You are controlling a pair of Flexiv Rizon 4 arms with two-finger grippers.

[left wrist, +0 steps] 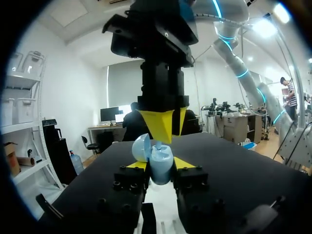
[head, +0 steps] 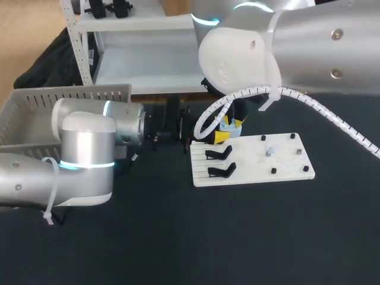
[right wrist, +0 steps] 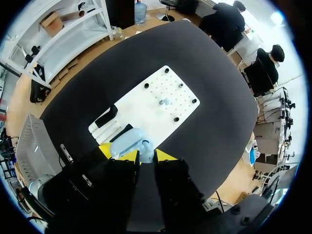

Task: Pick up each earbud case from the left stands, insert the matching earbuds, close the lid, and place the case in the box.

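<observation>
left gripper (left wrist: 159, 164) jaws clamp the earbud case (left wrist: 161, 170) from both sides, upright, lid open, above the surface. right gripper (left wrist: 165, 131) hangs straight above its mouth, pointing down; its jaws are closed on something small.

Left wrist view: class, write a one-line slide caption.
Left claw grips the open blue earbud case; right claw hangs directly above it.

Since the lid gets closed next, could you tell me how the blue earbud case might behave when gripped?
The earbud case looks smooth, rounded and hard: probably stiff, but apt to slip or twist in the left gripper. Its open lid juts out to one side, so it is likely the weakest part. Being small, the case is probably light.
</observation>
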